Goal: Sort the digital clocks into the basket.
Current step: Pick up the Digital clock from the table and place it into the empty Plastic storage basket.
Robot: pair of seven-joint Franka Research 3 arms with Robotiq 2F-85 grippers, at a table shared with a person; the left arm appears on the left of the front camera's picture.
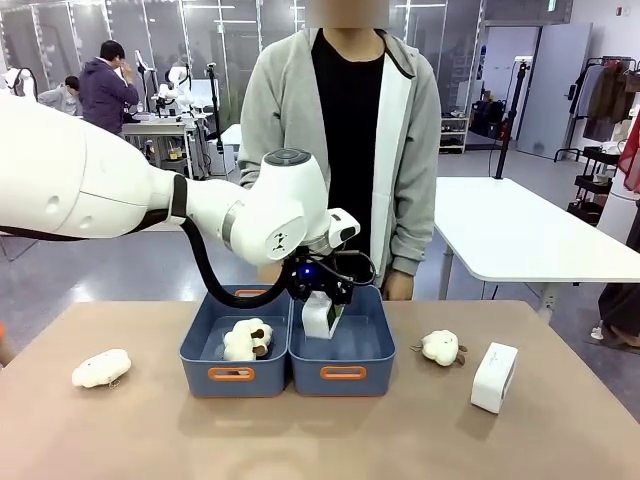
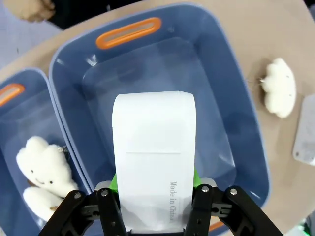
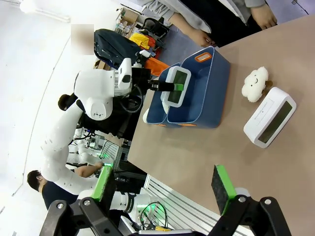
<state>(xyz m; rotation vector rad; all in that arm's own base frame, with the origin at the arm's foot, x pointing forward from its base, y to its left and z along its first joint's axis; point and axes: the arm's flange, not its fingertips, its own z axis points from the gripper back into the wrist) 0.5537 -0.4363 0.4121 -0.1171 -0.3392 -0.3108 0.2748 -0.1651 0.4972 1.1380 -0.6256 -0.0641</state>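
Note:
My left gripper (image 1: 322, 312) is shut on a white digital clock (image 1: 320, 316) and holds it upright over the right-hand blue basket (image 1: 341, 374). In the left wrist view the clock (image 2: 154, 157) hangs between the green pads of the left gripper (image 2: 155, 189), above the basket's bare floor (image 2: 206, 83). A second white digital clock (image 1: 494, 377) stands on the table at the right, also seen from the right wrist (image 3: 270, 117). My right gripper (image 3: 164, 186) is open, high above the table, with nothing between its fingers.
The left blue bin (image 1: 232, 373) holds two white cloud plushes (image 1: 246, 340). Another cloud plush (image 1: 101, 368) lies at the table's left and one (image 1: 441, 347) lies right of the baskets. A person (image 1: 340, 130) stands at the far edge behind the bins.

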